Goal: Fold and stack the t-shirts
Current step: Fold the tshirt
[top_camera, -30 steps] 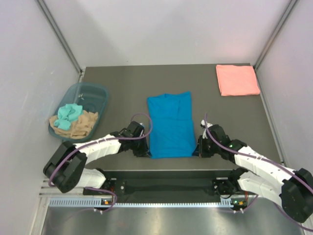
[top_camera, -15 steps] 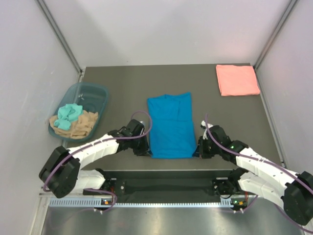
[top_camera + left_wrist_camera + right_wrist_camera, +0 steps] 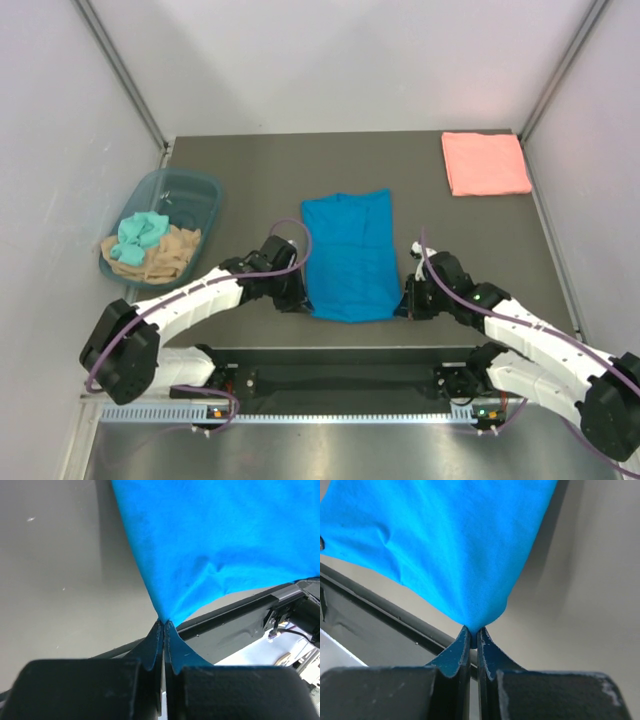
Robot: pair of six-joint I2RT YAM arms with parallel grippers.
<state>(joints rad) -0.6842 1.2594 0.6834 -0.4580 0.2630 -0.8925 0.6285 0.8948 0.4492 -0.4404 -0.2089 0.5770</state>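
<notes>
Top view, bright blue t-shirt (image 3: 350, 262) smooth, oblong, near middle of matte grey table (image 3: 250, 170), salmon pink t-shirt (image 3: 486, 163) folded square far right, left gripper (image 3: 304, 304) and right gripper (image 3: 401, 308) at blue hem corners, left wrist, jaws clenched on puckered blue corner, right wrist, jaws pinching tented cloth.

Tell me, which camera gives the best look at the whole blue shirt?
The top external view: it shows the whole blue t-shirt spread on the table, its near corners held by the left gripper and right gripper. Each wrist view shows only one pinched corner and nearby cloth.
</notes>
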